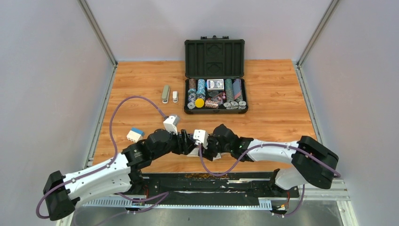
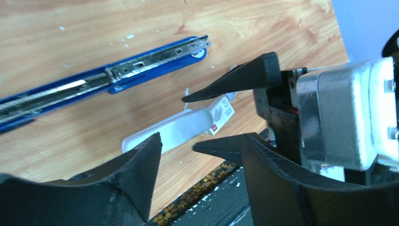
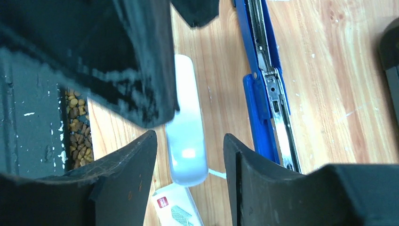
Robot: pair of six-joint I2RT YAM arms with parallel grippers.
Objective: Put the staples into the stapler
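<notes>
The blue stapler lies opened flat on the wood, silver rail up; it also shows in the right wrist view. In the top view the arms hide it. No staples show in any view. My left gripper is open and empty, above a glossy white oblong piece. My right gripper is open, its fingers on either side of that white piece and apart from it. Both grippers meet near the table's front edge.
A small white box with a red mark lies against the white piece. A grey-olive stapler and a white stapler lie at the back left beside an open poker-chip case. A white-and-blue block sits left. Brown crumbs line the table's front edge.
</notes>
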